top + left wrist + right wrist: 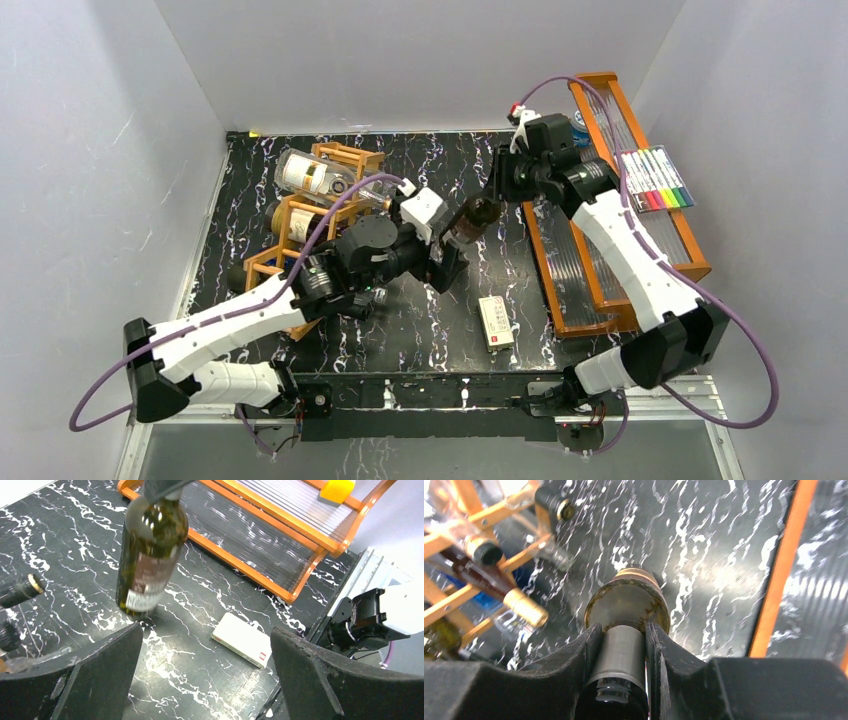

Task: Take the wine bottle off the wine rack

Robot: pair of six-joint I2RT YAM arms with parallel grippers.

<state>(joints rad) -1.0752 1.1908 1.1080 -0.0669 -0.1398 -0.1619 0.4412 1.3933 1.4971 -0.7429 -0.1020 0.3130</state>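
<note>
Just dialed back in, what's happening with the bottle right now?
The right tool is shut on the neck of the wine bottle. The bottle is already clear of the wine rack and hangs tilted over the black table. The left tool is wide open near the bottle's base, holding nothing. Other bottles lie in the rack.

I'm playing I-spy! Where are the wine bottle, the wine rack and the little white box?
wine bottle (156,532), left wrist view, on its glass body.
wine rack (350,151), top external view, on a wooden bar.
white box (496,322), top external view, on its top face.
</note>
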